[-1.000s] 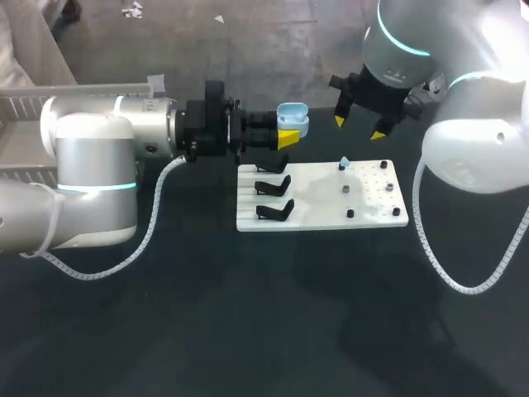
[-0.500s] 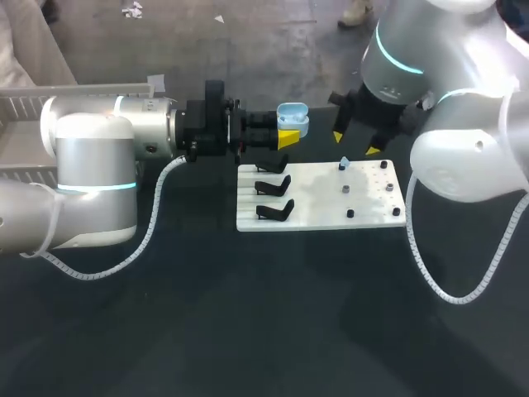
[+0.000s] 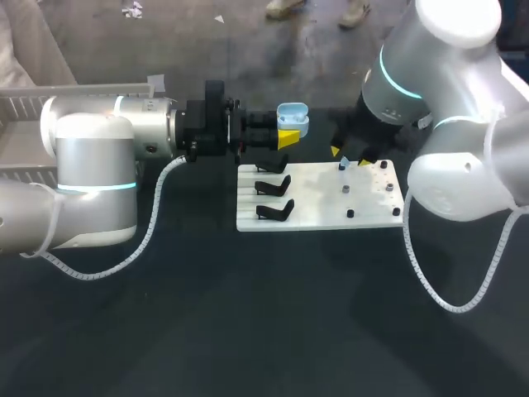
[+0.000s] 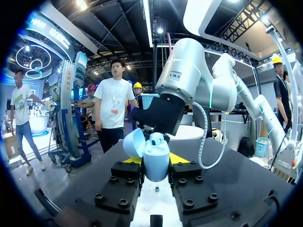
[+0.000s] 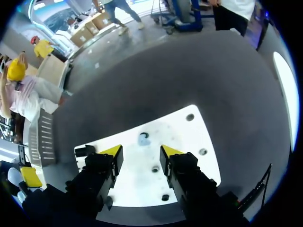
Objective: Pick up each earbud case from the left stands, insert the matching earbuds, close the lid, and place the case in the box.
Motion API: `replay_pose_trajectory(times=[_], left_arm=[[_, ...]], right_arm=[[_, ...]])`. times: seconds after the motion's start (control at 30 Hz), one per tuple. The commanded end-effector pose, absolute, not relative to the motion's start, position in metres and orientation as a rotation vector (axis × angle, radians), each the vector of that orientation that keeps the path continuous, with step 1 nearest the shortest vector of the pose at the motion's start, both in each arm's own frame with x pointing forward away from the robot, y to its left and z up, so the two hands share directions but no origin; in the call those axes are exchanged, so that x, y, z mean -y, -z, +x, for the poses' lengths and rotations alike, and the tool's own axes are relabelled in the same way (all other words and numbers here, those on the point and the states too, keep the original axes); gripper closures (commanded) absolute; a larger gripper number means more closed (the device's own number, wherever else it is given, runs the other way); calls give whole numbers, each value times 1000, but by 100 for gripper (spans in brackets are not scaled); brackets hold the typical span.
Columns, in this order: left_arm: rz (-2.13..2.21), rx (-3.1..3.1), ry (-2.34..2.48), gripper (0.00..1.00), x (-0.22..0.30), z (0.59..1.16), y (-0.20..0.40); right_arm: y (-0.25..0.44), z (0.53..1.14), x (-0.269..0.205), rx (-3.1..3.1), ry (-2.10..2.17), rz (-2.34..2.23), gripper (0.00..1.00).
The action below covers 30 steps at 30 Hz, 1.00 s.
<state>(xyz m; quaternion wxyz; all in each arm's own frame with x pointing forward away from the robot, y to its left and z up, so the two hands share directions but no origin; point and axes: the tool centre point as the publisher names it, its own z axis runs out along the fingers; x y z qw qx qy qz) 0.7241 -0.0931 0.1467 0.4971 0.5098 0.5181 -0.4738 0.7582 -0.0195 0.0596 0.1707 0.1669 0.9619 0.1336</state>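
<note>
Down comes right gripper (image 3: 349, 157) toward board (image 3: 318, 211), fingers spread. Earbud (image 5: 144, 138) at board's far edge, just ahead, centred between tips. Left gripper (image 3: 288, 136) unmoved, clamping open case (image 3: 293, 118) past board's far-left corner.

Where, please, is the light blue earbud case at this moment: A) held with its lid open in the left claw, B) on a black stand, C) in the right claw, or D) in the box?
A: the left claw is shut on the earbud case, whose lid stands open.
</note>
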Motion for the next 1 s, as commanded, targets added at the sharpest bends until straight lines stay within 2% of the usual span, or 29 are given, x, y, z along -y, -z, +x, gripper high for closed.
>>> replay_pose_trajectory(times=[0.03, 0.13, 0.3, 0.33, 0.53, 0.6, 0.77, 0.87, 1.0], left_arm=[[1228, -1250, 1142, 100, 93, 723, -146], [1228, -1250, 1142, 100, 93, 723, -146], [1228, -1250, 1142, 100, 93, 723, -146], [1228, -1250, 1142, 100, 93, 723, -146], [1228, -1250, 1142, 100, 93, 723, -146], [1228, -1250, 1142, 100, 93, 723, -146], [1228, -1250, 1142, 100, 93, 723, -146], [1228, -1250, 1142, 100, 93, 723, -146], [1228, -1250, 1142, 100, 93, 723, -146]], right_arm=[[-50, 760, 21, -2726, -391, 469, 51], [-46, 762, 21, -2735, -393, 461, 51], [-40, 764, 20, -2742, -395, 449, 35], [-39, 765, 19, -2744, -397, 450, 34], [-35, 768, 17, -2745, -409, 453, 38], [-34, 769, 17, -2747, -414, 456, 42], [-33, 771, 15, -2747, -422, 456, 42], [-32, 772, 15, -2745, -424, 457, 47], [-32, 773, 15, -2744, -424, 460, 47]])
